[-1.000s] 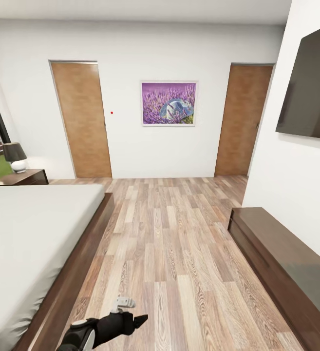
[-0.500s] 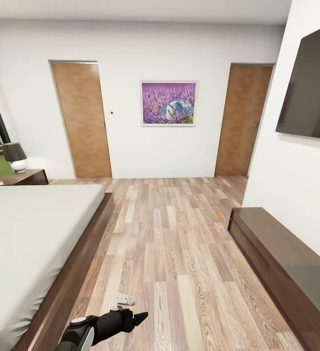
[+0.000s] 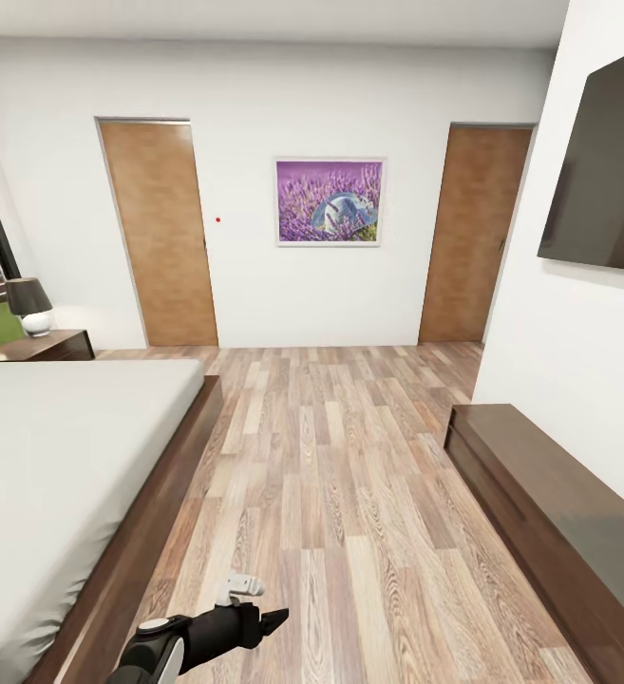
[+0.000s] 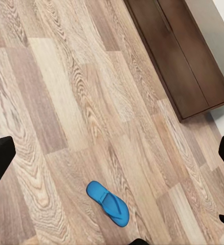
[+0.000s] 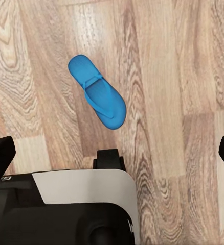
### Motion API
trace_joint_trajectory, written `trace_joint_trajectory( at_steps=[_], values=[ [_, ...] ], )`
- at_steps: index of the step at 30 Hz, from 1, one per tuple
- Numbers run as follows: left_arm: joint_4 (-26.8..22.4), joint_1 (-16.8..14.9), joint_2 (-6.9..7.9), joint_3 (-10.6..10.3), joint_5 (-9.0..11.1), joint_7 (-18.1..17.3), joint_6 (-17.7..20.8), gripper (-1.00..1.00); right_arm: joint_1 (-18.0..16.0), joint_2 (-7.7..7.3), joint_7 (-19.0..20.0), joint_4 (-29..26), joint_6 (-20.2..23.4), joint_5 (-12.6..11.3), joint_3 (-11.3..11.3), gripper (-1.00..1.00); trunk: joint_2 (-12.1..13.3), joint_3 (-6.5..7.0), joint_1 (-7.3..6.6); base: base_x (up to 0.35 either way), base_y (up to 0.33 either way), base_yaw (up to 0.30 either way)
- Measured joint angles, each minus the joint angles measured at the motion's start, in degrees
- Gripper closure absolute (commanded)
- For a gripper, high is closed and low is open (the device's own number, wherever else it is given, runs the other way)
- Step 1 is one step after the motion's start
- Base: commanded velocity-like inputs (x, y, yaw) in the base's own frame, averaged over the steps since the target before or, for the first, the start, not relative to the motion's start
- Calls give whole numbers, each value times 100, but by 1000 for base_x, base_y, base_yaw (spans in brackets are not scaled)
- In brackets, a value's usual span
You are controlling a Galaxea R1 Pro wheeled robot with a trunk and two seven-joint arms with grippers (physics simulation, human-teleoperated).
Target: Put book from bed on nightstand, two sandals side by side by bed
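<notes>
The bed, with its grey mattress and dark frame, lies along the left of the head view. A dark nightstand stands at its far corner. The book is out of view. A blue sandal lies flat on the wood floor below my left gripper, which is open and empty. The left gripper also hangs low beside the bed's foot. In the right wrist view a blue sandal lies on the floor just ahead of my base. My right gripper is open above it, holding nothing.
A lamp sits on the nightstand. A long low dark cabinet runs along the right wall under a wall screen. Two wooden doors and a purple picture are on the far wall. A wide strip of plank floor separates bed and cabinet.
My left gripper has shifted very slightly near the bed's foot. The room and the camera have not moved.
</notes>
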Motion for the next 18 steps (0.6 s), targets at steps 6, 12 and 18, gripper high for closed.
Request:
trace_joint_trajectory(
  at_steps=[6,12,18],
  values=[
    [13,28,-53,-33,-94,-19,-33,-100,92,7,-11,79,-115,-53,-61,-100,0,-1,0,0,0,0],
    [-6,27,-86,-32,56,-19,-38,-100,93,8,-11,91,-172,-55,-58,-100,-79,-36,43,0,0,0],
    [-11,27,-82,-32,227,-21,-49,-100,93,8,-11,94,-199,-55,-57,-100,-320,-144,175,0,0,0]
  ],
)
